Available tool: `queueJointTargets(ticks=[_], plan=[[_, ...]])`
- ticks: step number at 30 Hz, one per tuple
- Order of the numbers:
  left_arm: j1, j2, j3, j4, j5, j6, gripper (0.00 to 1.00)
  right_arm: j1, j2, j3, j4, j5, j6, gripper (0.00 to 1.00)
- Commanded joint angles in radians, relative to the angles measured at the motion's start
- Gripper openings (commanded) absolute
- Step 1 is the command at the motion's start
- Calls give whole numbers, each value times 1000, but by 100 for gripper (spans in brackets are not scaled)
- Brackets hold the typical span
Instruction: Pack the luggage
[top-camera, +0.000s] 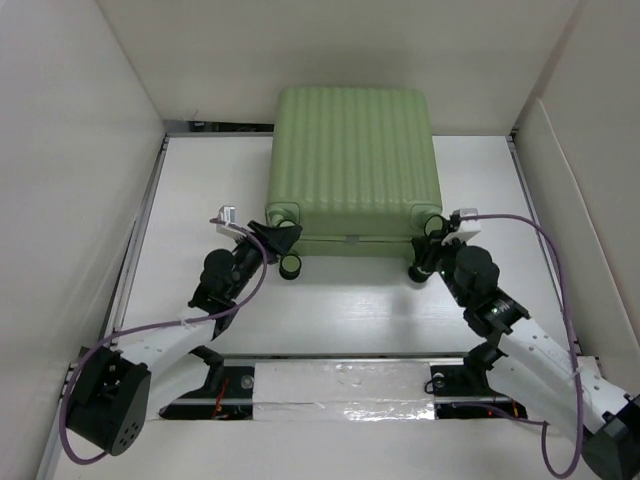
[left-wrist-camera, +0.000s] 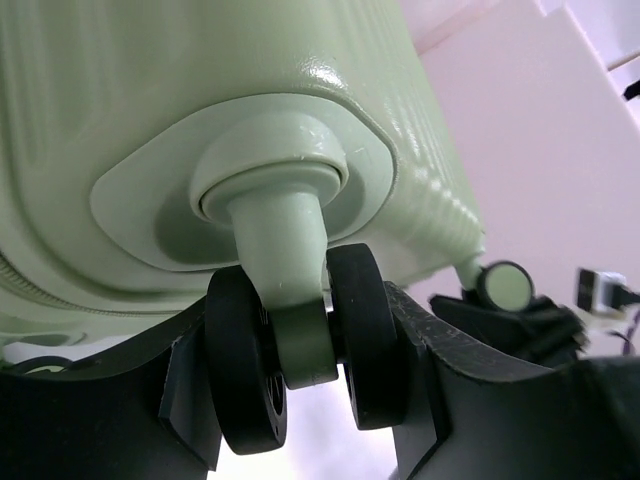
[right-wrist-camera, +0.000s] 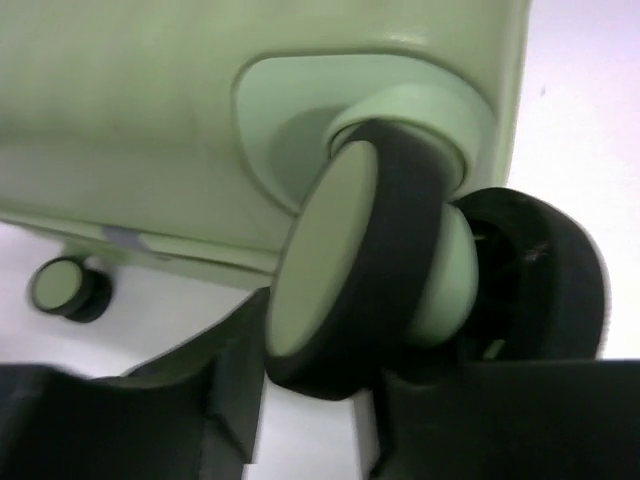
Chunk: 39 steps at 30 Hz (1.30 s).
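I am holding the left gripper (left-wrist-camera: 305, 420) partly closed, clamping the near-left wheel (left-wrist-camera: 245, 370) of the luggage (top-camera: 352, 150), with a finger pressing each side of the twin tyres. The right gripper (top-camera: 432, 240) is closing beside the near-right wheel (right-wrist-camera: 350, 270). The closed luggage is lying flat at the far middle of the desk (top-camera: 350, 320), its back edge close to the rear wall (top-camera: 330, 40). Bare desk is showing on both sides.

White table (top-camera: 350, 320), pale enclosure walls (top-camera: 70, 150), soft even light
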Motion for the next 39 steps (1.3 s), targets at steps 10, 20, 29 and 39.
queueJointTargets(ticks=[10,20,29,39], plan=[[-123,-209,-28,-37,19,55,0,-151,-208,-197,318,-434,-55,31],[-123,-139,25,29,57,63,0,-160,-145,-300,396,-248,-27,0],[-132,-126,38,30,85,72,0,-209,96,-368,729,-270,8,35],[-132,-108,38,62,110,56,0,-219,221,-342,824,-193,28,37]])
